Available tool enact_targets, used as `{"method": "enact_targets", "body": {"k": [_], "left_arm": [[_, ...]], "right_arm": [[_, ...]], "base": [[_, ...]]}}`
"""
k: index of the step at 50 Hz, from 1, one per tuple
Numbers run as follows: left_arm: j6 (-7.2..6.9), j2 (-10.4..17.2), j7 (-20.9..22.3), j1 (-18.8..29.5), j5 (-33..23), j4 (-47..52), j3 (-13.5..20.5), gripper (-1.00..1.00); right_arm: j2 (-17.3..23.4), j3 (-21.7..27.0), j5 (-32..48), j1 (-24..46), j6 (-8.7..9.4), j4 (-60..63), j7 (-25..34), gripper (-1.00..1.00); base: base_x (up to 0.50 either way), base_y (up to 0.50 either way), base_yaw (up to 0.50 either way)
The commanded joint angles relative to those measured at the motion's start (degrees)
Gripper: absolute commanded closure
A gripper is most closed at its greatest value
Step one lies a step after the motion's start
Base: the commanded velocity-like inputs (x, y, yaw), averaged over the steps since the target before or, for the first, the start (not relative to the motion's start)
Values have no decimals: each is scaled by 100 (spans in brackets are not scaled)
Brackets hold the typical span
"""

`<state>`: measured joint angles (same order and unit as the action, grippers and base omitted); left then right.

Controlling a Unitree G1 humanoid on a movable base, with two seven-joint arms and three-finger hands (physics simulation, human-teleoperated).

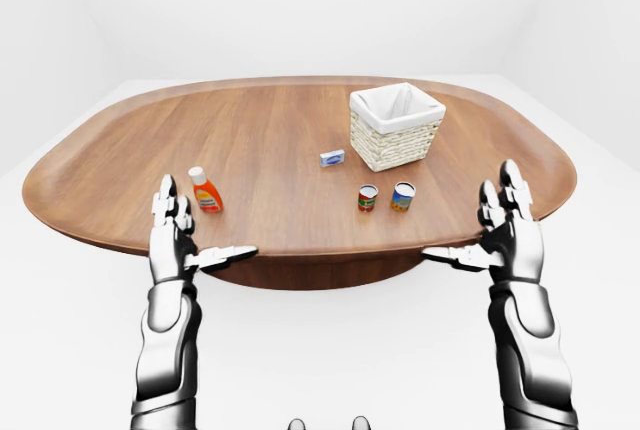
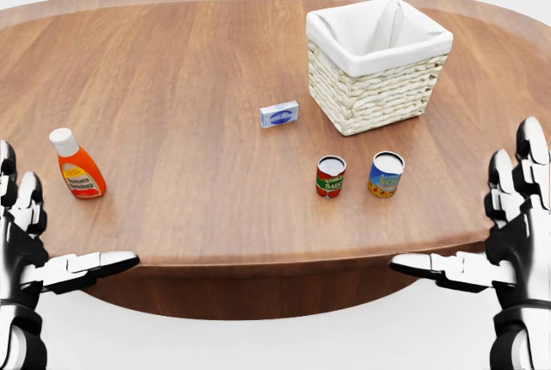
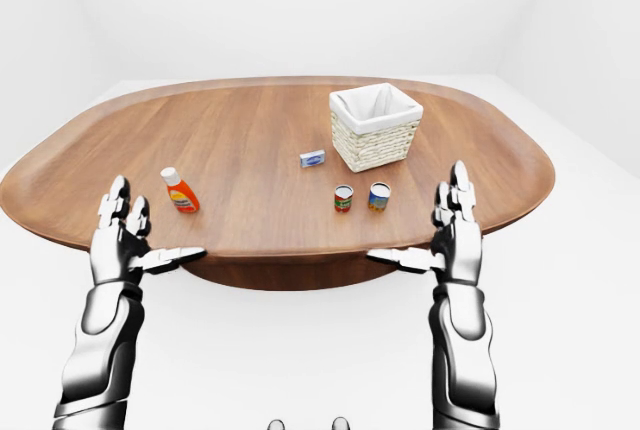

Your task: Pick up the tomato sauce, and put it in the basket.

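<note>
Oval wooden worktop (image 2: 172, 86) fills head view. Tomato sauce (image 2: 330, 176), red-labelled can, upright right of centre, just beside blue can (image 2: 386, 174), both below white-lined wicker basket (image 2: 377, 62) at upper right. Small blue box (image 2: 279, 114) at centre, left of basket. Orange bottle (image 2: 76, 164) w/ white cap at left. Left hand (image 2: 34, 249) at lower left edge & right hand (image 2: 499, 241) at lower right edge: both fully open, fingers up, thumbs pointing inward, holding nothing, well apart from sauce.
</note>
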<state>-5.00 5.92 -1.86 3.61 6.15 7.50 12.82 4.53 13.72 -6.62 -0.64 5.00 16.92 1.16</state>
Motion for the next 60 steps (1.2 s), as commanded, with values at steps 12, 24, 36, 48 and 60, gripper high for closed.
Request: {"method": "enact_targets", "body": {"k": [12, 24, 36, 48, 60], "left_arm": [[0, 604, -1497, 218, 1396, 332, 1426, -100], [0, 642, -1987, 85, 1722, 478, 1657, -100], [155, 624, -2107, 8, 1809, 490, 1704, -100], [189, 612, -2175, -16, 1767, 526, 1712, -100], [299, 595, -2167, -4, 1672, 450, 1673, -100]], "right_arm": [[430, 2401, -1377, -277, 0, 1631, -17, -100], [526, 2740, -1876, -339, 0, 1666, -58, -100], [511, 2710, -1976, -377, 0, 1636, 9, -100], [483, 2670, -1954, -389, 0, 1601, 60, -100], [488, 2663, -1985, -385, 0, 1627, 83, -100]], "base": [[0, 0, 0], [0, 0, 0], [0, -2, 0], [0, -22, 0], [0, -22, 0]]}}
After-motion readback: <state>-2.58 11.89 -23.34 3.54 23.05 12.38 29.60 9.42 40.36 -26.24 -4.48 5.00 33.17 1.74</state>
